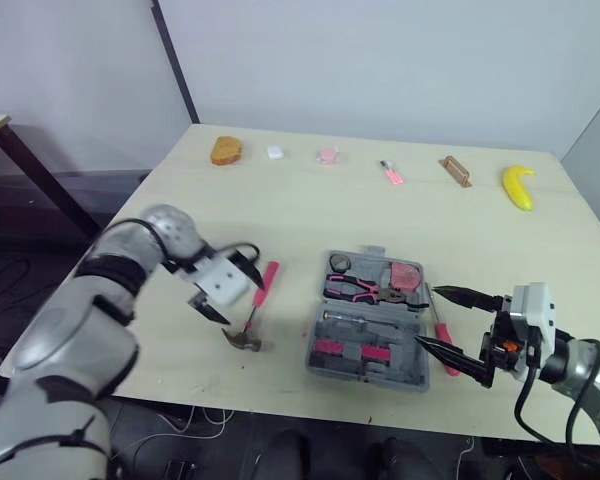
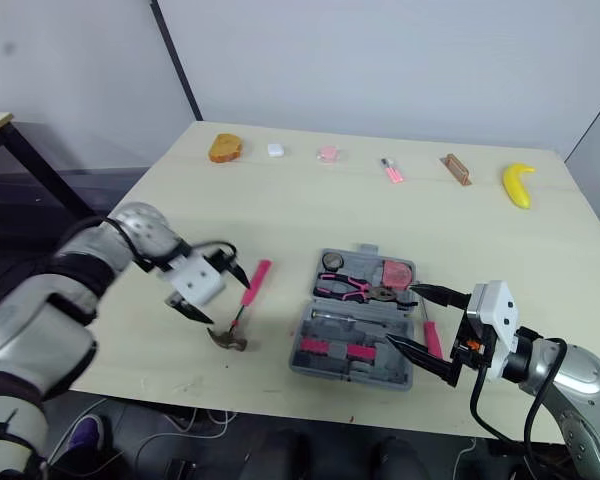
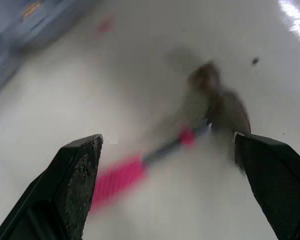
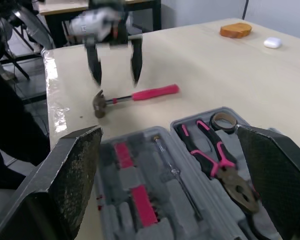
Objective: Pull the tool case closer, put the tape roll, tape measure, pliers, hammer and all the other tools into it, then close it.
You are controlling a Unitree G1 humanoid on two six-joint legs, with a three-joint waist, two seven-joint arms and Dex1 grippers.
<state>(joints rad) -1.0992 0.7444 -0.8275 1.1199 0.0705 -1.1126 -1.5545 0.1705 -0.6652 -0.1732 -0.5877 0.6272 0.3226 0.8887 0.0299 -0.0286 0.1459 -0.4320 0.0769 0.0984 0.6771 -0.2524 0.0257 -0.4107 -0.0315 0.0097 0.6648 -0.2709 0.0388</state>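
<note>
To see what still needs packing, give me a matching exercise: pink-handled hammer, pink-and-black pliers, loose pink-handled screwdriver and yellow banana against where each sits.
Things
1. pink-handled hammer
2. pink-and-black pliers
3. pink-handled screwdriver
4. yellow banana

Places
A. inside the open grey plastic tool case
B. near the far right corner of the pale wooden table
C. lying on the table to the left of the case
D. lying on the table beside the case's right edge

Pairs: 1-C, 2-A, 3-D, 4-B

hammer [image 3: 187, 136] blurred | tool case [image 4: 157, 220] cut off at edge
</note>
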